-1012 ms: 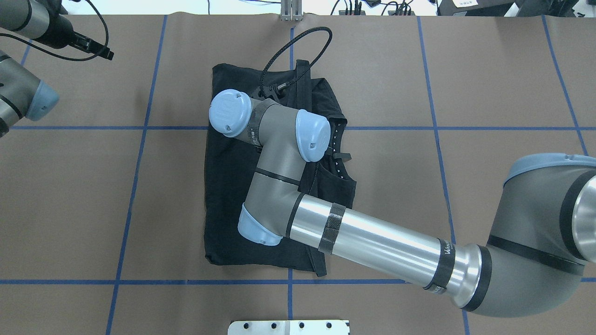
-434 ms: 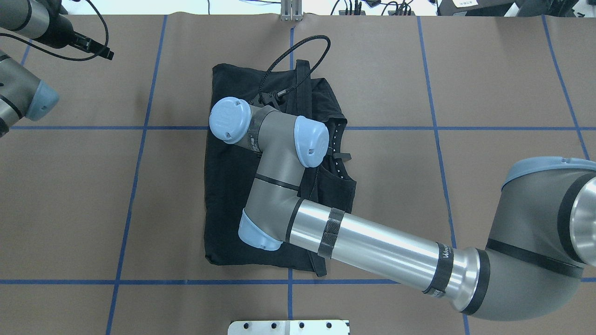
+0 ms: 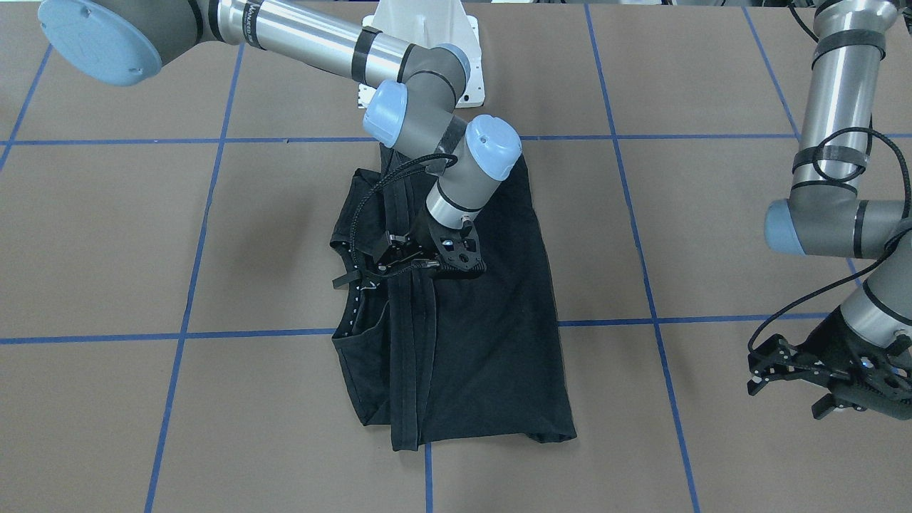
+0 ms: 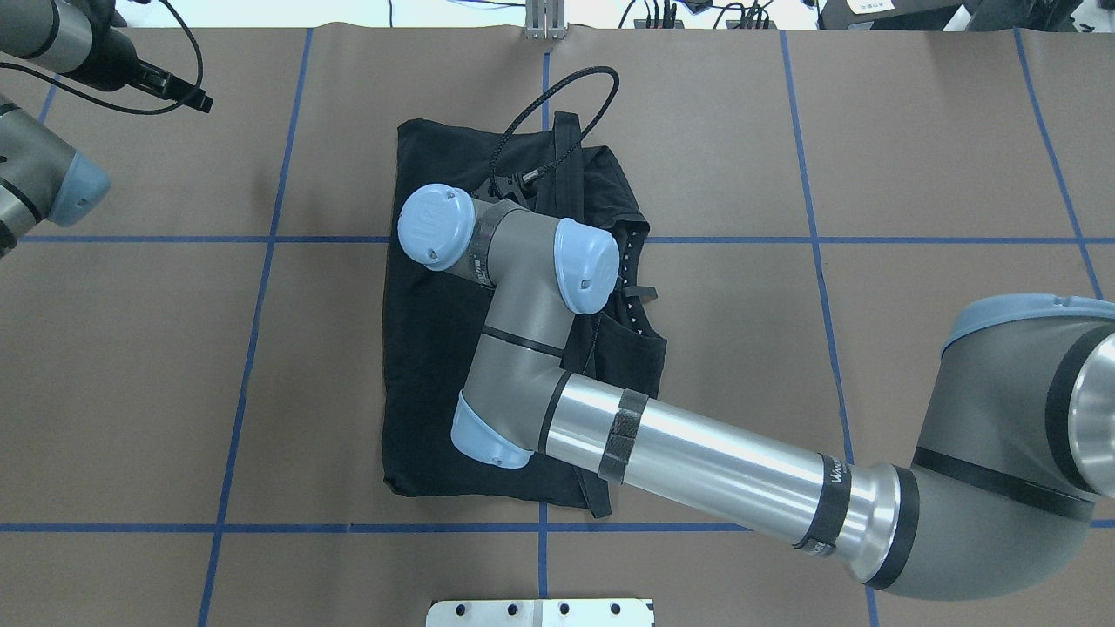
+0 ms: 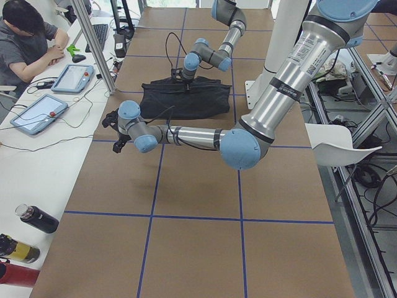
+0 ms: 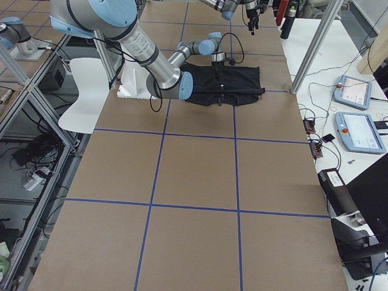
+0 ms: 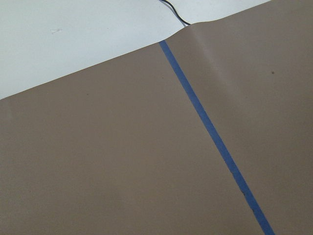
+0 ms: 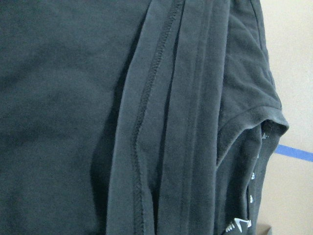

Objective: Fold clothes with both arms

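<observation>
The table (image 3: 712,214) shows one T-shirt (image 3: 499,342), left gripper (image 3: 784,377), right gripper (image 3: 407,265).

The T-shirt (image 3: 491,335) lies in the middle of the table (image 3: 712,228), in front of the pedestal base (image 3: 427,28), and across two tape lines (image 3: 712,317). The right arm (image 3: 313,32) reaches over it from the robot's right, with the right gripper (image 3: 402,265) low over the folded strip on the shirt's right part. The left gripper (image 3: 784,385) is well apart from the shirt, near the table's far left corner.
</observation>
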Controlling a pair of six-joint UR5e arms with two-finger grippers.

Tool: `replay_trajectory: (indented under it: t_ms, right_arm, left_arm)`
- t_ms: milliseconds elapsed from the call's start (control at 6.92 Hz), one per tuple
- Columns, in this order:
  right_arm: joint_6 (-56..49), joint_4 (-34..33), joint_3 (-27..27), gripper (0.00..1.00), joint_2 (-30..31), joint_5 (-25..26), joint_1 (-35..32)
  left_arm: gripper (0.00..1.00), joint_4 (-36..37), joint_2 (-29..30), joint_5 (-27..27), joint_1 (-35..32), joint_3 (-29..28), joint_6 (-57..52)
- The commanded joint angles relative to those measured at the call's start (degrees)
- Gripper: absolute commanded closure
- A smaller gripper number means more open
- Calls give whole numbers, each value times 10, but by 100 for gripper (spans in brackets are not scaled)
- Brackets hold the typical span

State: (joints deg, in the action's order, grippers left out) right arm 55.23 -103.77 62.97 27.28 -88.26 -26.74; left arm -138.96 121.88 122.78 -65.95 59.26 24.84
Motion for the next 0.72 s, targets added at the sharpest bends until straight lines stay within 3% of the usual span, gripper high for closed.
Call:
replay_trajectory:
  t_ms: [0, 145, 578]
  right_arm:
    - [-48, -44, 8, 0, 1, 1, -10]
    - [-70, -63, 26, 0, 11, 1, -20]
    - [-106, -65, 153, 0, 128, 2, -37]
  left_arm:
    - [0, 0, -1, 0, 4, -1, 0]
    - [0, 0, -1, 0, 5, -1, 0]
    - [0, 0, -1, 0, 6, -2, -1]
